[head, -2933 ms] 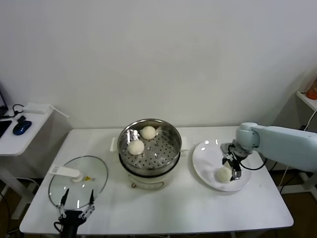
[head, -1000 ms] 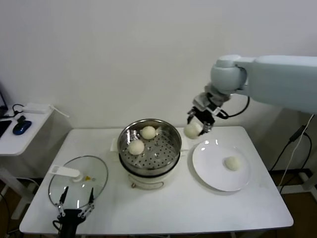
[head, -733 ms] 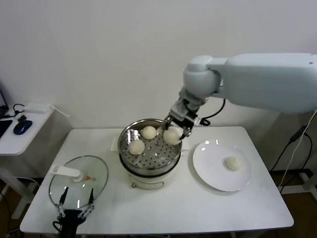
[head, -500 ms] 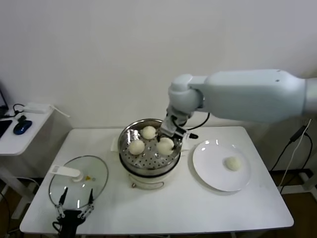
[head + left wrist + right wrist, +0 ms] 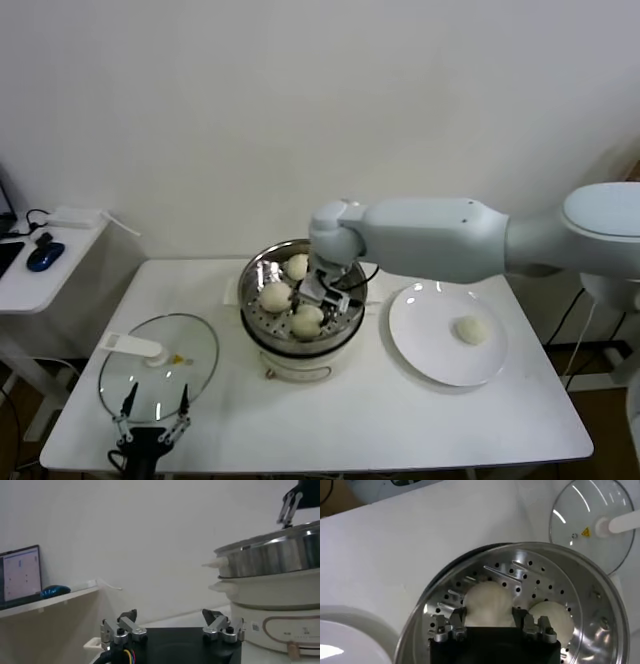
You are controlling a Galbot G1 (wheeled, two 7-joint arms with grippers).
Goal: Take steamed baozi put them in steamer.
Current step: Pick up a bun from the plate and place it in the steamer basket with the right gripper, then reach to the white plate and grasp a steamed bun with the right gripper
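Right gripper (image 5: 312, 303) carried baozi (image 5: 307, 320) from plate (image 5: 425, 350) down into steamer (image 5: 345, 267).

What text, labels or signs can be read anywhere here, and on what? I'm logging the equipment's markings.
No word or number reads clearly.
Glass lid: a small yellow triangular warning sticker; its symbol is too small to read.
Cooker base: a small mark near its control panel, too blurred to read.
Laptop screen on the side shelf: rows of content, illegible.
Steamer, plate and baozi: no markings visible.
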